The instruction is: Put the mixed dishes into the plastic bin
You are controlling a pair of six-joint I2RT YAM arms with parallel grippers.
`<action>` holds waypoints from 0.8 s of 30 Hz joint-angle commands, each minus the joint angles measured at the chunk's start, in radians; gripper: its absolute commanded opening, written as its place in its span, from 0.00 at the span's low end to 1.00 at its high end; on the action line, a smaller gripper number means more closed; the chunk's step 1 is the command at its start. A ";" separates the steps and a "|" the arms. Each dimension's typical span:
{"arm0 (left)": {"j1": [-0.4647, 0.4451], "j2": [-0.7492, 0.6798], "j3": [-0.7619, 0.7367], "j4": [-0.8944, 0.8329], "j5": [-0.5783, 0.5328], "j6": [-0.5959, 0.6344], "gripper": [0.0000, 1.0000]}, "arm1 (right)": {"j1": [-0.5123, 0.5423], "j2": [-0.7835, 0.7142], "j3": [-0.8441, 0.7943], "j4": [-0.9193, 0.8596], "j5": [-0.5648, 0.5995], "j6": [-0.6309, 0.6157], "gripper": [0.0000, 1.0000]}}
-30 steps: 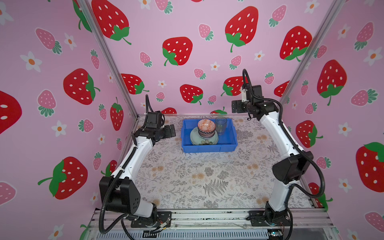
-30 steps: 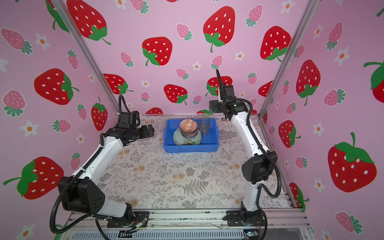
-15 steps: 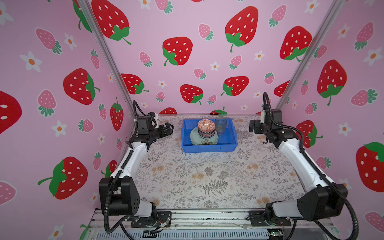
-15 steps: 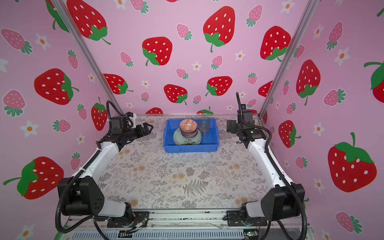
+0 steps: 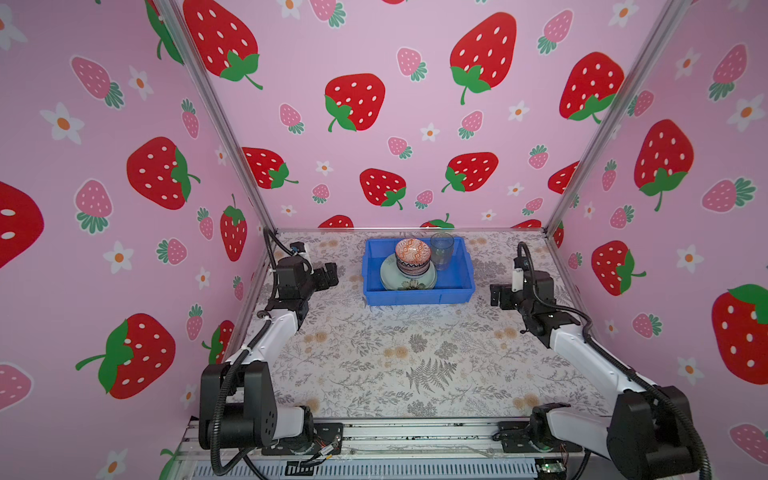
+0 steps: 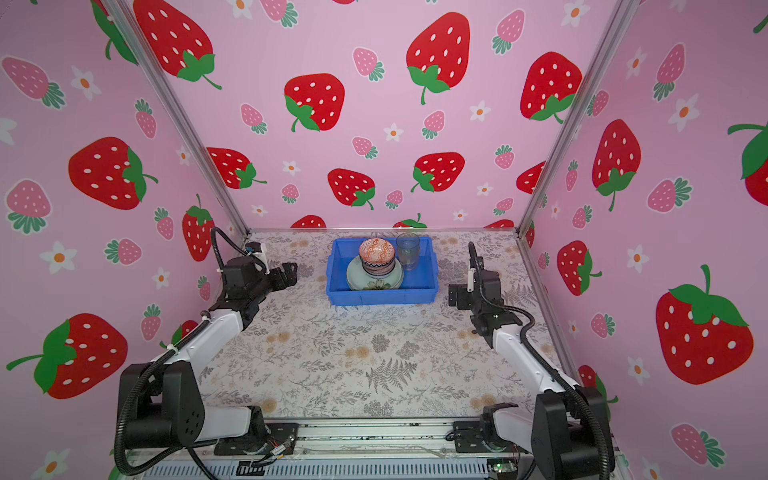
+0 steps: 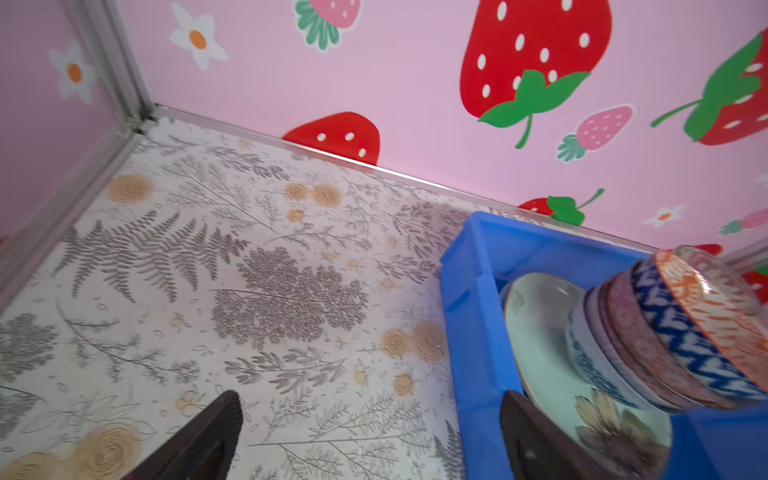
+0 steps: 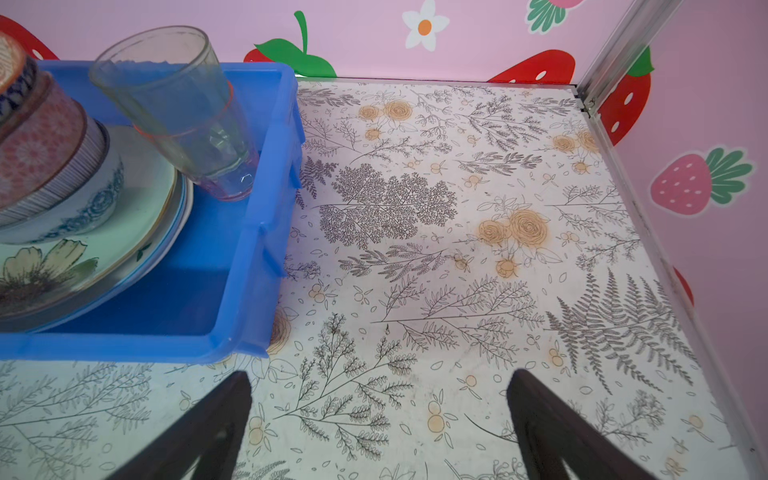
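One blue bin (image 5: 417,296) (image 6: 382,296), at the far middle of the table (image 5: 415,353). Inside, every dish in view:

- One stack of plates (image 5: 411,284) (image 6: 376,284), pale green with a flower on top. Further rims under it at plates (image 8: 174,216), their number hard to make out.
- One stack of bowls (image 5: 412,259) (image 6: 377,259) on the plates. Five patterned bands countable on bowls (image 7: 665,332), orange uppermost.
- One upright glass (image 5: 441,251) (image 6: 408,251) just right of the bowls. From close, glass (image 8: 178,108) perhaps two nested; cannot tell.

Two grippers: left gripper (image 5: 330,274) (image 7: 370,399) left of the bin, right gripper (image 5: 495,296) (image 8: 380,376) right of it. Both spread wide, empty, apart from the bin.

Cut off by the frame edge in both wrist views: finger bases, part of the bowls, part of the bin.
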 commanded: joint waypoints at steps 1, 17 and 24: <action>-0.010 -0.004 -0.028 0.093 -0.158 0.064 0.99 | -0.007 -0.044 -0.098 0.303 0.013 -0.075 0.99; -0.017 -0.267 -0.448 0.342 -0.276 0.107 0.99 | -0.098 0.019 -0.265 0.647 0.054 -0.144 0.99; -0.018 -0.169 -0.469 0.440 -0.259 0.148 0.99 | -0.104 0.164 -0.340 0.920 0.061 -0.166 0.99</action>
